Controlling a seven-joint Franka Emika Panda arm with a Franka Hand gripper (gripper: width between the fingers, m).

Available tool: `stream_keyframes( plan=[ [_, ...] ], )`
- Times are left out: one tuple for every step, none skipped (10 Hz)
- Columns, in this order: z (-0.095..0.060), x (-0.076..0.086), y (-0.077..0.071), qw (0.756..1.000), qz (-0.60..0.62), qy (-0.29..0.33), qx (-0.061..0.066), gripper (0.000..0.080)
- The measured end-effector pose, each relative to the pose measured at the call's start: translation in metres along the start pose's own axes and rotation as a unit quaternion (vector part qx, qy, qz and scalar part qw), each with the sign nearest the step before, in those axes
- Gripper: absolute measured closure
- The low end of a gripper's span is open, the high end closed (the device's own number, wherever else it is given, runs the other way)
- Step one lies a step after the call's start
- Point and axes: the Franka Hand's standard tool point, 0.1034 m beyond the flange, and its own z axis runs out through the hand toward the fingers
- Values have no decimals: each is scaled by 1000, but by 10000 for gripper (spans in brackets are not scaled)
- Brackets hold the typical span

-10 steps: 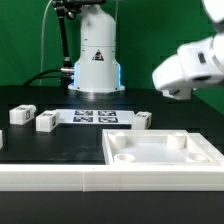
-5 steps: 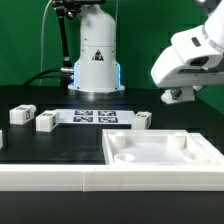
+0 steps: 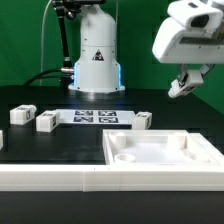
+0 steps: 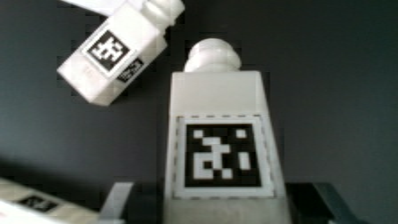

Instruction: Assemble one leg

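The raised gripper [image 3: 183, 85] clamps a tagged white leg [image 4: 217, 130] above the tabletop [image 3: 60, 145], where a second leg [image 4: 116, 55] lies.

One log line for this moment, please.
phase: carry | gripper: shut on leg, high above table | second leg: lying on table | tray: no leg in it

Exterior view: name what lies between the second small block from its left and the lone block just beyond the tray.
The marker board lies flat between the second leg and the lone leg; the exterior view shows this.
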Motion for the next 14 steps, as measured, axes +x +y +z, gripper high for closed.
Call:
stream_keyframes(
  plan=[
    [-3, -8, 10, 1000, 12, 24, -1, 509],
    [-2, -14, 29, 996, 59, 66, 5, 509],
    [-2, -20, 51, 990, 78, 115, 4, 509],
    [-3, -25, 69, 983, 92, 158, 7, 509],
    [-6, -28, 85, 973, 109, 202, 10, 508],
    [-5, -27, 80, 965, 108, 237, 7, 508],
    [-7, -26, 77, 958, 97, 269, 5, 508],
    [-14, -28, 83, 950, 96, 298, 7, 508],
    [-17, -26, 86, 949, 97, 301, 9, 508],
    [-20, -9, 76, 947, 105, 303, 22, 508],
    [-26, 18, 69, 946, 93, 308, 29, 508],
    [-35, 43, 75, 943, 100, 314, 33, 508],
    [-38, 60, 77, 942, 108, 315, 38, 508],
    [-40, 80, 77, 941, 111, 318, 42, 508]
  ],
)
